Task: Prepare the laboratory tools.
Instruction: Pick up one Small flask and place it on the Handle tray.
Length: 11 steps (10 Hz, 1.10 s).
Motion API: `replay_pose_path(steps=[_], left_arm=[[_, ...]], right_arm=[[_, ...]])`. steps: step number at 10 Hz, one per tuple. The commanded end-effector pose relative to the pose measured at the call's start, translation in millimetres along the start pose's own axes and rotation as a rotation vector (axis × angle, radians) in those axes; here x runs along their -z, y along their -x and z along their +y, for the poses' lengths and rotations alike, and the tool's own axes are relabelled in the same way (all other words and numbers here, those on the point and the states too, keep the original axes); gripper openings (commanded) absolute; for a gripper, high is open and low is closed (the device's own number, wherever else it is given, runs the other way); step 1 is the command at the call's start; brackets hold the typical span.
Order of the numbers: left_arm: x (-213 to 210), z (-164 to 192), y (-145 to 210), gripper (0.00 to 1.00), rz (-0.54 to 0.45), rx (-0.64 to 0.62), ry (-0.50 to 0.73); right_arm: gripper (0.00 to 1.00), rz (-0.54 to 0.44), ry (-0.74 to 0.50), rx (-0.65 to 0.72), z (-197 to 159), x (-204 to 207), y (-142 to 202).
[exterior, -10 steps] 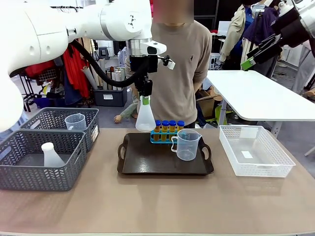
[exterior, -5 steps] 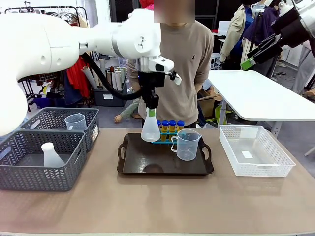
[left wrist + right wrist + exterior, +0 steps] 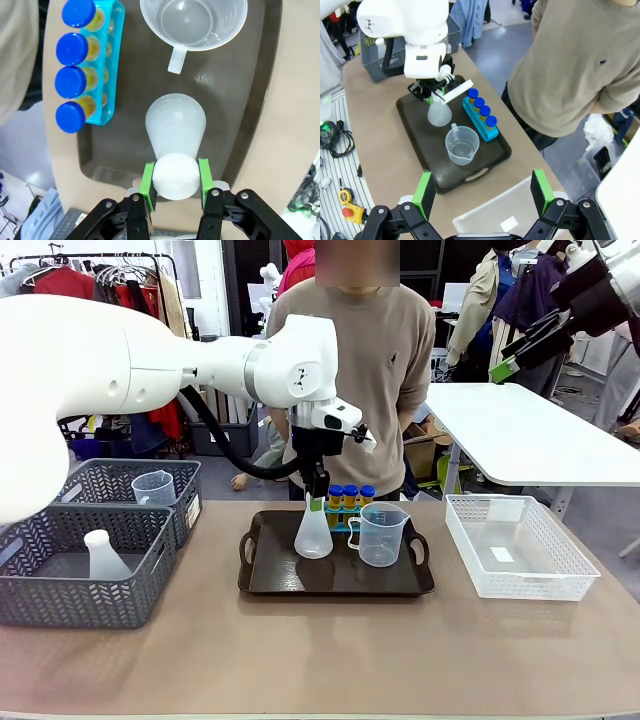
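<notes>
The flask [image 3: 313,537] perhaps hides part of the blue rack [image 3: 341,524].

Over the dark rectangular serving tray [image 3: 335,580] before you, the white translucent conical flask [image 3: 313,535] is held left of the clear plastic handled measuring beaker [image 3: 379,534], with the small blue four-hole rack of blue-capped tubes [image 3: 347,506] behind both.

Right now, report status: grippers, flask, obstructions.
Left gripper shut on flask neck, over tray. Right gripper open, raised, empty. Beaker and tube rack close beside flask.
</notes>
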State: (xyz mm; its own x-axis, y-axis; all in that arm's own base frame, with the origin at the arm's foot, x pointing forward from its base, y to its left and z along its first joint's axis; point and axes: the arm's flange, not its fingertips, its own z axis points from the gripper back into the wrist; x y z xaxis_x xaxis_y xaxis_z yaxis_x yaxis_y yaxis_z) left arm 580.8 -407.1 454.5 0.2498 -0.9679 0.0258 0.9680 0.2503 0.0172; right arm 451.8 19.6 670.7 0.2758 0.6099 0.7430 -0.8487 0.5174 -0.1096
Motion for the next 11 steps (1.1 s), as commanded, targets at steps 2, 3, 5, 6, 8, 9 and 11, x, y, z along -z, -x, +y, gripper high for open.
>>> replay_pose_path(steps=[2, 3, 5, 6, 8, 9, 11], left_arm=[[3, -6, 21, 0.0, -0.028, 0.012, -0.011], [6, -4, 23, 0.0, -0.024, 0.009, -0.009], [12, -1, 25, 0.0, -0.024, 0.005, -0.003], [14, 1, 26, 0.0, -0.024, 0.007, 0.001], [18, 4, 25, 0.0, -0.026, 0.005, 0.007], [18, 5, 25, 0.0, -0.028, 0.005, 0.012], [19, 6, 24, 0.16, -0.028, 0.01, 0.022]], right_arm=[[1.0, -0.017, -0.011, -0.001, 0, -1, 0], [1.0, -0.017, -0.011, -0.001, 0, -1, 0], [1.0, -0.017, -0.011, -0.001, 0, -1, 0], [1.0, -0.017, -0.011, -0.001, 0, -1, 0], [1.0, -0.017, -0.011, -0.001, 0, -1, 0], [1.0, -0.017, -0.011, -0.001, 0, -1, 0], [1.0, -0.017, -0.011, -0.001, 0, -1, 0]])
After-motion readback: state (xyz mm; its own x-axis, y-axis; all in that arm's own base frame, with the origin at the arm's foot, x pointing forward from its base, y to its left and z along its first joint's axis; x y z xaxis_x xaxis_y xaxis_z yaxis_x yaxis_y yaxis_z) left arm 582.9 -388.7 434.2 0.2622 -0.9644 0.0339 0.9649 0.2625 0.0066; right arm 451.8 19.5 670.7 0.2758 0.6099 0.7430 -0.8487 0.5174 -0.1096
